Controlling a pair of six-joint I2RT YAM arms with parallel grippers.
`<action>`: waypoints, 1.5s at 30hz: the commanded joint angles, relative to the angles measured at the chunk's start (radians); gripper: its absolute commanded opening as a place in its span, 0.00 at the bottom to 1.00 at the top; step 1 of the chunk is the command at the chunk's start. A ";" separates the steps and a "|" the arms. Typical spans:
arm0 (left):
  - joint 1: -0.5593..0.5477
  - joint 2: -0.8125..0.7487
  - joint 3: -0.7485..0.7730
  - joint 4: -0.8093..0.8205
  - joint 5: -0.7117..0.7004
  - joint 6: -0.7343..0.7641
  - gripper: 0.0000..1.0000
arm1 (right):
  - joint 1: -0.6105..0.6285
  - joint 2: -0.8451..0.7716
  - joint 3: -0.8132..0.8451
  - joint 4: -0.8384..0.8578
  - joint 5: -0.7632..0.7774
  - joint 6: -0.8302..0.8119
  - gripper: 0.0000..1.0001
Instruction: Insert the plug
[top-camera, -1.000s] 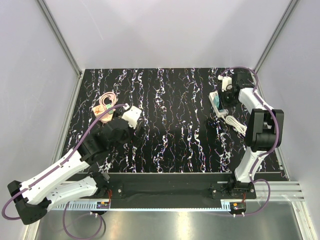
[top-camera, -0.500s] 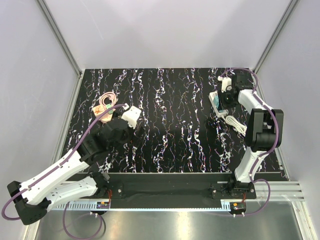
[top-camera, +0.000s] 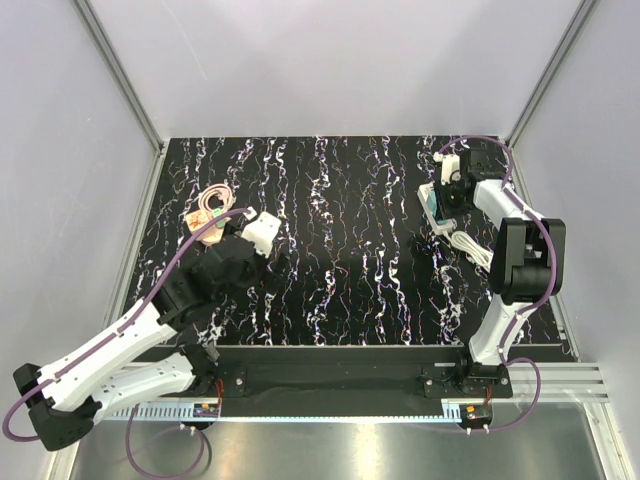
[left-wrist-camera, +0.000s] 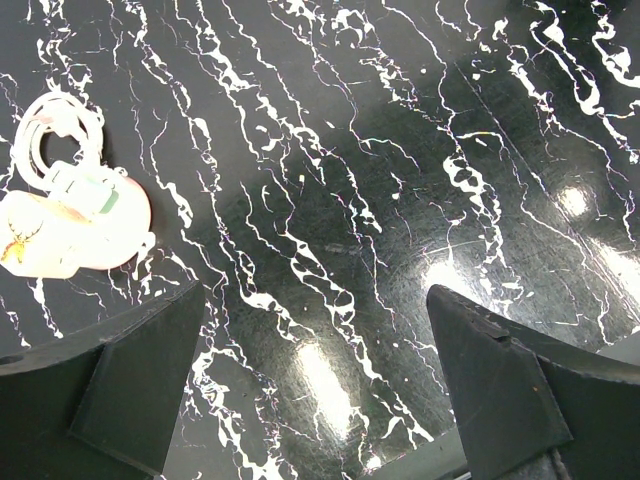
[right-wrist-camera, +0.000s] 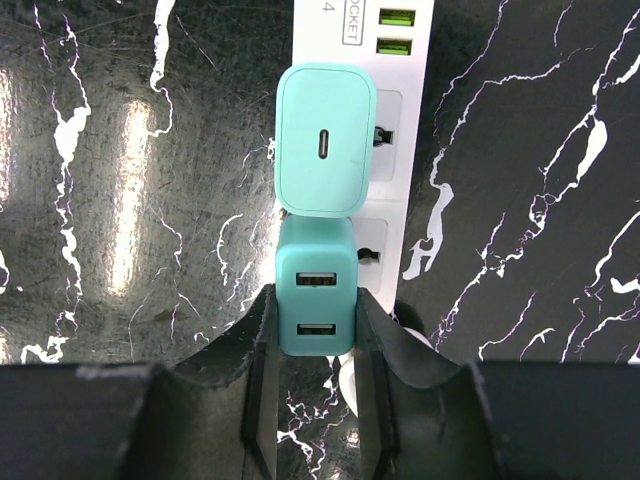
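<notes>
The plug (right-wrist-camera: 316, 295), a small teal block with two USB slots facing the camera, sits between the fingers of my right gripper (right-wrist-camera: 316, 305), which is shut on its sides. It sits in the white power strip (right-wrist-camera: 400, 110), just below a paler mint cube (right-wrist-camera: 325, 140) that sits on the strip. From above, the right gripper (top-camera: 447, 195) is over the power strip (top-camera: 437, 212) at the table's far right. My left gripper (left-wrist-camera: 320, 390) is open over bare table, and in the top view the left gripper (top-camera: 252, 255) is at centre left.
A pink and white toy-like item with a ring (left-wrist-camera: 75, 225) lies left of the left gripper, also visible as the pink item (top-camera: 208, 218) from above. A white coiled cable (top-camera: 470, 248) lies near the strip's near end. Grey walls enclose the black marbled table (top-camera: 340, 260).
The right wrist has shifted very slightly over the power strip with the plug still held. The left arm has barely moved.
</notes>
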 joint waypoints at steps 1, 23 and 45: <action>0.002 -0.020 -0.010 0.031 -0.030 0.017 0.99 | -0.001 0.098 -0.080 -0.004 0.064 0.001 0.00; 0.001 -0.032 -0.012 0.029 -0.039 0.017 0.99 | -0.001 -0.027 -0.034 0.022 0.031 0.018 0.53; 0.002 -0.093 -0.018 0.062 -0.022 0.012 0.99 | 0.005 -0.582 -0.172 0.061 -0.426 0.877 1.00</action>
